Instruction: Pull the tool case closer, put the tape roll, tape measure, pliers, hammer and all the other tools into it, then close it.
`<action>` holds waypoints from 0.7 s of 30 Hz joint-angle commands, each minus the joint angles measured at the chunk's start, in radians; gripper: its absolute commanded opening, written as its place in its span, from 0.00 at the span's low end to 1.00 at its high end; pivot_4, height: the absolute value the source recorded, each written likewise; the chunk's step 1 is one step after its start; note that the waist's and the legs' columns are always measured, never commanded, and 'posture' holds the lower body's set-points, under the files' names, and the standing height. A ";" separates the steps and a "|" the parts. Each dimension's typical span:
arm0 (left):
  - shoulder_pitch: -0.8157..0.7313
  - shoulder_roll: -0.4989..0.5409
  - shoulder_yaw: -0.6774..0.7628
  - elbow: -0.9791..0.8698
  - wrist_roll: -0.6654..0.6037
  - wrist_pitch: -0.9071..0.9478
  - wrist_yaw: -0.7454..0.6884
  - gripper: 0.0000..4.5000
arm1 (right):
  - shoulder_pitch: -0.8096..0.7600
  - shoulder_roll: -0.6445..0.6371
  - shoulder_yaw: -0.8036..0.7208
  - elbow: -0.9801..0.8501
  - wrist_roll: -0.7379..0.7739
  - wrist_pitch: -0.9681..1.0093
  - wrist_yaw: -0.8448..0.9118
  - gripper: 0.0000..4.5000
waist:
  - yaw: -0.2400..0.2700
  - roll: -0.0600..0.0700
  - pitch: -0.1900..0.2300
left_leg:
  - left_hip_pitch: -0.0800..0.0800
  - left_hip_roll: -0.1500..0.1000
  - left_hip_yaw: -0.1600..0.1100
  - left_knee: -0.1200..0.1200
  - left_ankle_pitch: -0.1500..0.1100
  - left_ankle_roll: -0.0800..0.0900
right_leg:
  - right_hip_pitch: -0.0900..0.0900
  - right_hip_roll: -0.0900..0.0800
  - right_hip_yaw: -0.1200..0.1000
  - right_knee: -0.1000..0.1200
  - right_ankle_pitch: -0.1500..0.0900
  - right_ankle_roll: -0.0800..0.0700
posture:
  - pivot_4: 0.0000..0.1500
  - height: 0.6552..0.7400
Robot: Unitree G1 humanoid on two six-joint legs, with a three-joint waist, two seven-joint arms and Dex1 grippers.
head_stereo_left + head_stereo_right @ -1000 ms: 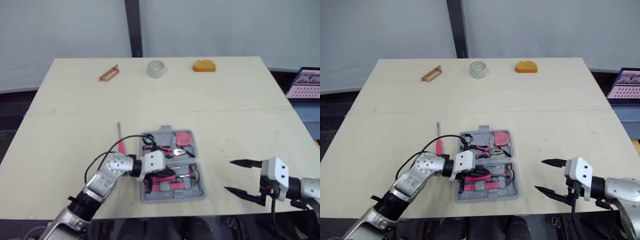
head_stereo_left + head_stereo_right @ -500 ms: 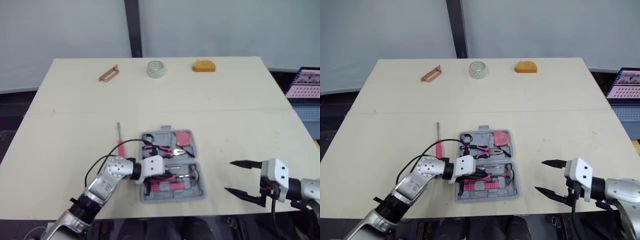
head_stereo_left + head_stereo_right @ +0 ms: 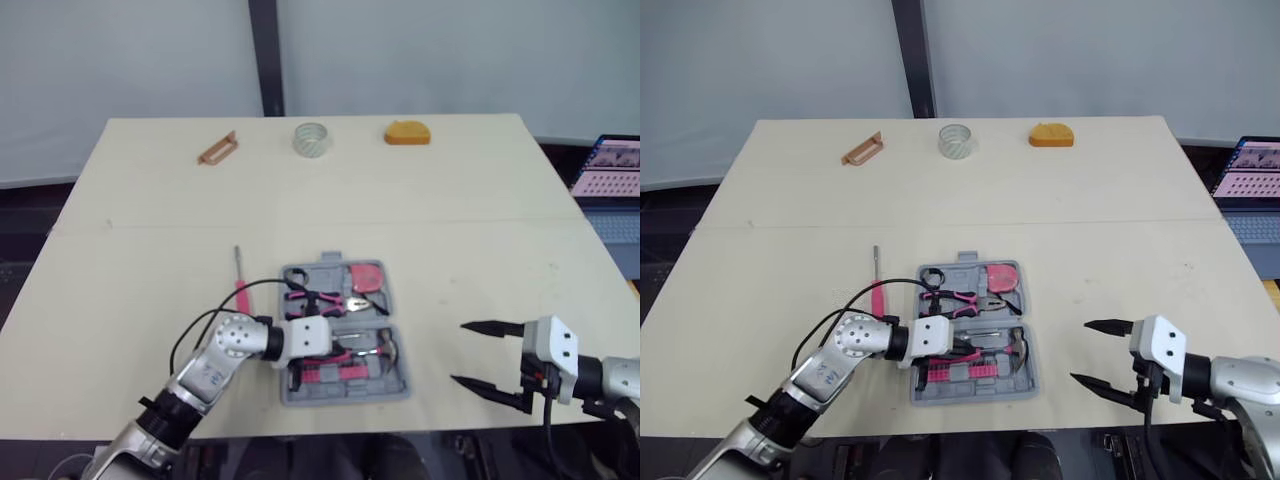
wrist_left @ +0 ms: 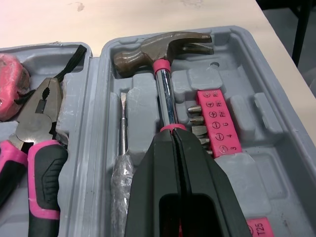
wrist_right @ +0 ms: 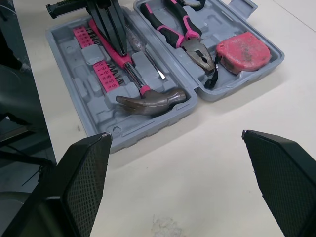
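Now left gripper [image 4: 174,136], shut empty over hammer [image 4: 163,49], has edged nearer.

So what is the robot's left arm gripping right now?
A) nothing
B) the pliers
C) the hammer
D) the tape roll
A: the left jaws are shut on nothing, over the handle of the hammer, which lies in the open grey tool case.

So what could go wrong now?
The left gripper is shut empty over the hammer, which lies in the tool case; pressing down could shift it. The tape roll sits far across the table, probably a long reach. The pink screwdriver lies outside, so closing now would leave it behind.
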 commanded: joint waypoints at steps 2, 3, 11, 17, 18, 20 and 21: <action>0.041 0.028 -0.062 0.061 0.078 0.036 -0.009 0.01 | 0.002 -0.007 -0.029 -0.024 0.019 0.002 -0.001 1.00 | 0.000 0.002 -0.002 | 0.000 0.000 0.000 0.000 0.000 0.000 | 0.000 0.000 0.000 0.000 0.000 0.000 | 1.00 1.00; 0.043 0.028 -0.065 0.067 0.081 0.036 -0.009 0.01 | 0.003 -0.005 -0.030 -0.026 0.021 0.003 -0.002 1.00 | 0.000 0.003 -0.003 | 0.001 0.000 0.000 0.000 0.000 0.000 | 0.000 0.000 0.000 0.000 0.000 0.000 | 1.00 1.00; 0.044 0.008 -0.076 0.127 0.077 0.044 -0.006 0.01 | 0.009 0.002 -0.032 -0.044 0.038 0.016 -0.006 1.00 | 0.001 0.004 -0.016 | 0.002 0.000 0.000 -0.002 0.000 0.000 | 0.002 0.000 0.000 -0.002 0.000 0.000 | 1.00 1.00; 0.043 -0.007 -0.095 0.207 0.097 0.025 -0.008 0.01 | 0.008 0.004 -0.029 -0.047 0.037 0.016 -0.013 1.00 | 0.004 0.005 -0.023 | 0.017 0.000 0.000 -0.008 -0.001 0.001 | 0.019 0.000 -0.001 -0.011 0.000 0.000 | 1.00 1.00; 0.045 -0.008 -0.099 0.218 0.101 0.019 -0.009 0.01 | 0.009 0.004 -0.029 -0.047 0.037 0.016 -0.013 1.00 | 0.003 0.006 -0.025 | 0.017 0.000 0.000 -0.008 -0.001 0.001 | 0.019 0.000 -0.001 -0.011 0.000 0.001 | 1.00 1.00; 0.047 -0.009 -0.104 0.231 0.105 0.009 -0.008 0.01 | 0.011 0.005 -0.028 -0.048 0.036 0.015 -0.015 1.00 | 0.003 0.006 -0.026 | 0.017 0.000 0.000 -0.008 -0.002 0.001 | 0.019 0.000 -0.001 -0.011 0.000 0.001 | 1.00 1.00; 0.048 -0.010 -0.104 0.233 0.103 0.008 -0.007 0.01 | 0.012 0.005 -0.028 -0.048 0.036 0.014 -0.015 1.00 | 0.003 0.007 -0.027 | 0.017 0.000 0.000 -0.008 -0.002 0.001 | 0.019 0.000 -0.001 -0.011 0.000 0.001 | 1.00 1.00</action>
